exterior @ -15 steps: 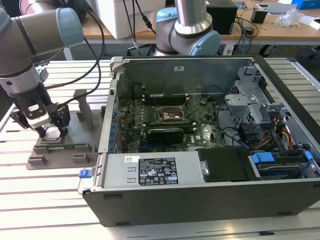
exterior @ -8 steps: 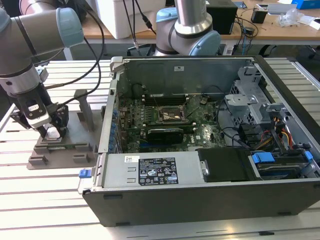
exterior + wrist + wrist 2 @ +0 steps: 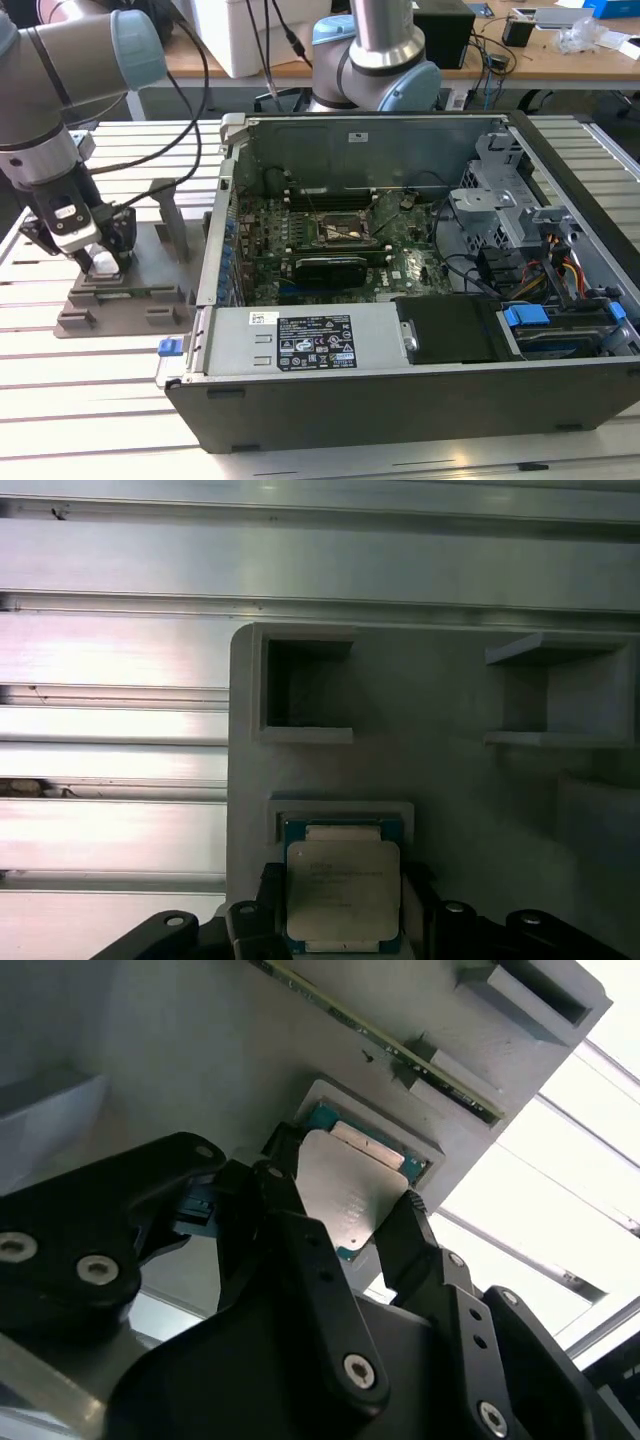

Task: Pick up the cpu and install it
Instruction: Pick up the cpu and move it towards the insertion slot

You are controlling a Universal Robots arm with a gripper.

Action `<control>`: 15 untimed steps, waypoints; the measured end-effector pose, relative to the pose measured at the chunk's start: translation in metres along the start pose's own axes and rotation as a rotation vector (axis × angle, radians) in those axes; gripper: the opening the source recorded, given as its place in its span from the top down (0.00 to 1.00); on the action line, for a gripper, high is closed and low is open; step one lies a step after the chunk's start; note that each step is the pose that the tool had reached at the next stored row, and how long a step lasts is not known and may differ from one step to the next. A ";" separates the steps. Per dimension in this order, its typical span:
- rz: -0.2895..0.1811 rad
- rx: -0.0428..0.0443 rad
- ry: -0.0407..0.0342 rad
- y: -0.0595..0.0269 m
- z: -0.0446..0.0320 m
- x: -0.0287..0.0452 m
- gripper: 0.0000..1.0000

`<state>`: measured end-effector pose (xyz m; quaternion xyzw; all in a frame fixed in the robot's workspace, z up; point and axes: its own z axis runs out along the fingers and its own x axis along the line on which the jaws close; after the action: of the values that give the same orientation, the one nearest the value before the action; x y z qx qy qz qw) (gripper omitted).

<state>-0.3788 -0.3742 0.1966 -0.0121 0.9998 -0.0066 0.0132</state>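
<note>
While the cpu [image 3: 343,885] lies in the recess of the grey tray [image 3: 450,780], the fingers [image 3: 300,1250] grip its two opposite edges.

Matt plastic on bright metal

Your cpu [image 3: 343,892] has a dull-silver, satin metal top. The tray [image 3: 450,780] around it is matt grey plastic. The gripper [image 3: 342,1205] at the tray looks smooth black with a faint sheen. The table [image 3: 110,730] under the tray is ribbed, shiny aluminium.
</note>
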 end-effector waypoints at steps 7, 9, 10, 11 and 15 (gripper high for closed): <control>0.000 0.0003 0.0001 0.0020 -0.0356 -0.0009 0.45; 0.000 0.0013 0.0002 0.0046 -0.0449 -0.0013 0.45; 0.000 0.0015 0.0001 0.0056 -0.0488 -0.0014 0.45; 0.000 0.0014 0.0002 0.0063 -0.0524 -0.0015 0.45; 0.000 0.0014 0.0001 0.0072 -0.0634 -0.0019 0.45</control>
<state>-0.3788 -0.3662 0.2599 -0.0121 0.9998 -0.0073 0.0132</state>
